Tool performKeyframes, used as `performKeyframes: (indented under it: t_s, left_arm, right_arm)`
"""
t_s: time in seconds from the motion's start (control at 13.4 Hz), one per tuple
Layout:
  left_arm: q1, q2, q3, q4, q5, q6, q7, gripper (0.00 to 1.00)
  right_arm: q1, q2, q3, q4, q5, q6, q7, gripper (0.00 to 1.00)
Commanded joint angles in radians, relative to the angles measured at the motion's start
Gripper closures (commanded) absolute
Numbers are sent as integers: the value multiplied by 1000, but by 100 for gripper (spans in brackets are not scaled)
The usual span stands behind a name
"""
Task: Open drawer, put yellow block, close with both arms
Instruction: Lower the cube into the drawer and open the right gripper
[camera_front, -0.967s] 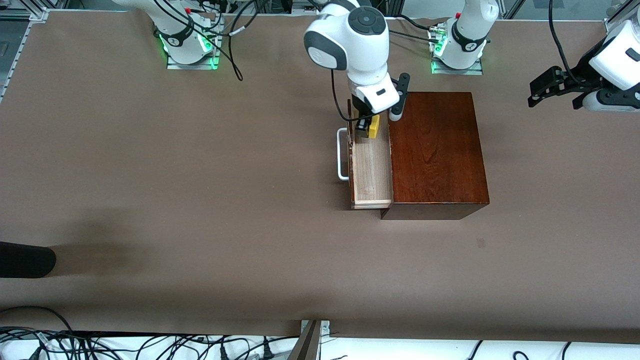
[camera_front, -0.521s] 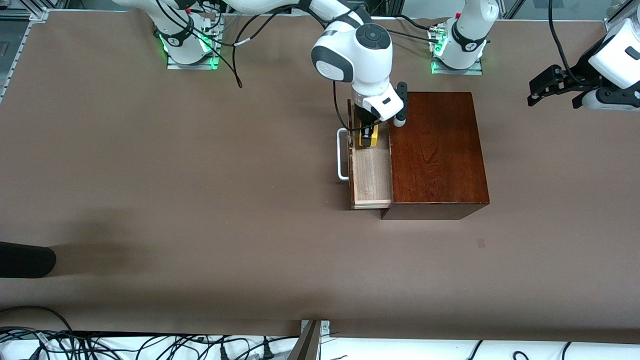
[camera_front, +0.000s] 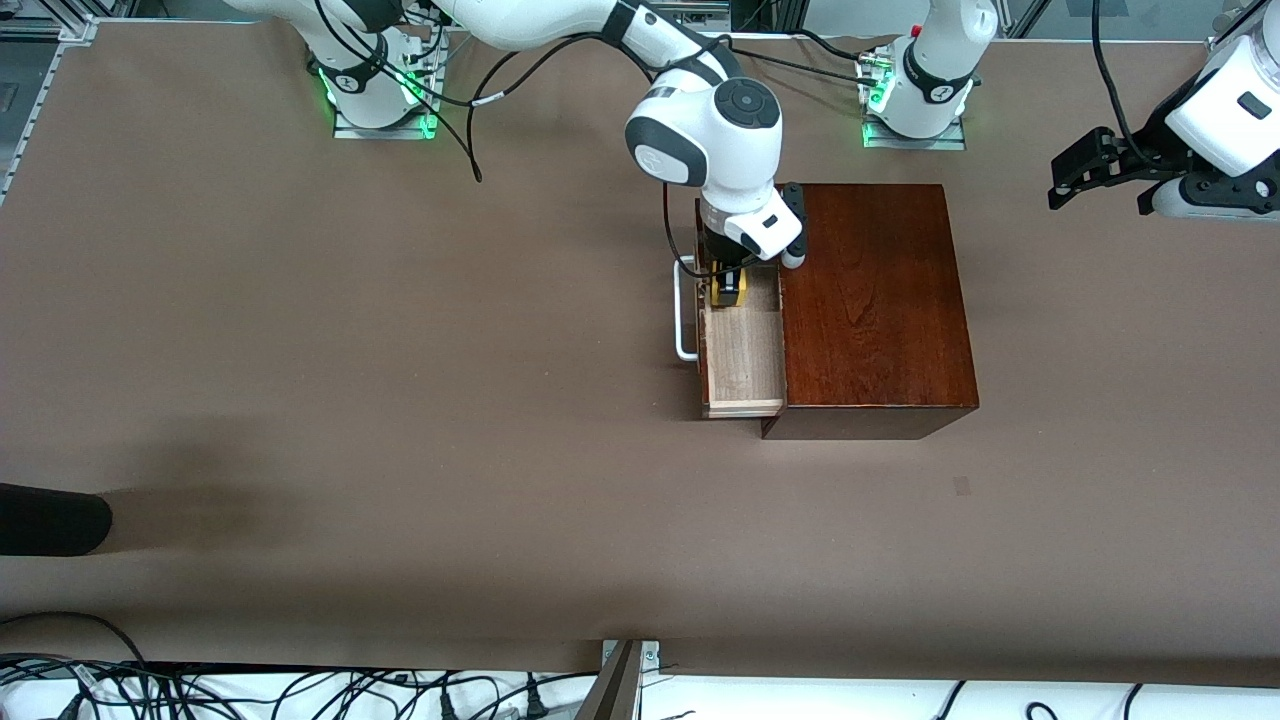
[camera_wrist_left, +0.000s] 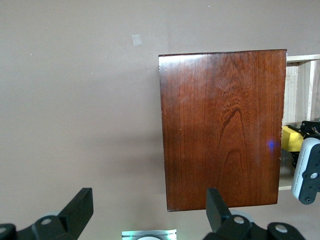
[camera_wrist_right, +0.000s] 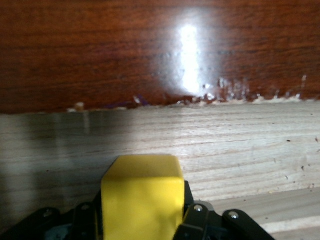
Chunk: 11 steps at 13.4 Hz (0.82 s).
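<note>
Your right end effector (camera_front: 730, 285) (clamping the yellow block (camera_wrist_right: 141, 192)) may clip the drawer (camera_front: 742, 365) wall; left end effector (camera_wrist_left: 147, 212) waits, spread wide.

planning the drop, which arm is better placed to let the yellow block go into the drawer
Right. The right gripper is shut on the yellow block inside the open drawer; the left gripper hangs open, off past the wooden box.

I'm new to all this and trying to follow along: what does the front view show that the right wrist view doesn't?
Only the front view shows the white handle, the table and the left tool waiting open over it. Only the right wrist view shows the grain of the drawer's inner wall close up. Both show the right tool holding the yellow block in the open drawer.
</note>
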Motion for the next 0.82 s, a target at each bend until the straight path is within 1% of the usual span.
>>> performKeyframes:
  t_s: [0.0,0.3,0.45,0.52,0.67,0.74]
  left_arm:
    - [-3,23,-4,42,24,-26,10,0]
    - [-3,25,-4,42,24,-27,10,0]
    - [-3,25,-4,42,21,-27,13,0]
    - [-3,25,-4,42,16,-29,13,0]
    - [-6,31,-5,42,11,-50,14,0]
    - [-6,37,-20,44,10,-63,14,0]
  right_arm:
    - [0,23,-7,38,-16,7,-16,1]
    - [-11,6,-11,47,-1,-4,-4,0]
    - [-29,-24,-10,79,39,-13,0,0]
    - [-40,-53,-16,83,59,-25,0,0]
    - [-106,-133,-15,84,61,-68,0,0]
    - [-139,-168,-15,84,62,-85,-1,0]
